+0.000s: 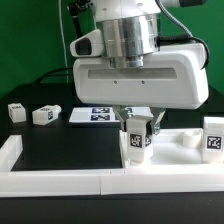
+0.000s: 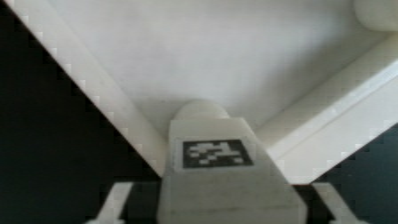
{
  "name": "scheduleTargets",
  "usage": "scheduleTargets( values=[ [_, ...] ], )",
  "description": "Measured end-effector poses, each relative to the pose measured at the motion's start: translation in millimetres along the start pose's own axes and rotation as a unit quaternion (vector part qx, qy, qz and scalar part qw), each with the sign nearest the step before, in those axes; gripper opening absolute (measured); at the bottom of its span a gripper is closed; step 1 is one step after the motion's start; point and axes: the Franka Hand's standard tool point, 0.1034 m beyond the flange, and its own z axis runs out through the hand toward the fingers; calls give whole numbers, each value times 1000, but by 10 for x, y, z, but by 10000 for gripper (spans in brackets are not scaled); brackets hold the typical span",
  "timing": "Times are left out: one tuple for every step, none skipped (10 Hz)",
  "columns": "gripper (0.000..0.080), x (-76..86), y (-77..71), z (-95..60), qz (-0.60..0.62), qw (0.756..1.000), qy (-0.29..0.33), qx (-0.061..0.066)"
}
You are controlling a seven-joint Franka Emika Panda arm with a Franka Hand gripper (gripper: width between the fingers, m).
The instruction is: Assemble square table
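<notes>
My gripper hangs over a short white leg with black-and-white tags that stands upright on the white square table top. In the wrist view the leg fills the middle, with the top's flat inside and raised rim beyond it. The fingers stand on either side of the leg, so the gripper is closed on it. Two more legs lie at the exterior view's left, and a third stands at the right.
The marker board lies flat behind the gripper. White border rails run along the front and the exterior view's left of the black table. The arm's wide white hand hides the area behind the leg.
</notes>
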Motion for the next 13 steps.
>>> scheduleTargets(
  values=[
    [292,9,1,3,78,997,-1,5],
    [292,17,2,1,182,983,-8,15],
    [292,10,-16,7,312,949,-23,30],
    [292,1,-40,24,424,904,-37,46],
    [292,11,-44,26,478,875,-45,57],
    [292,10,-47,27,506,859,-49,57],
    [371,8,-49,28,511,856,-49,57],
    [371,2,-44,30,469,880,-46,55],
    [518,-13,-31,30,382,922,-42,47],
    [620,14,-33,4,276,960,-33,46],
    [620,12,-37,-5,206,977,-31,47],
    [644,15,-30,0,168,984,-28,46],
    [648,19,-23,0,117,992,-25,46]
  ],
)
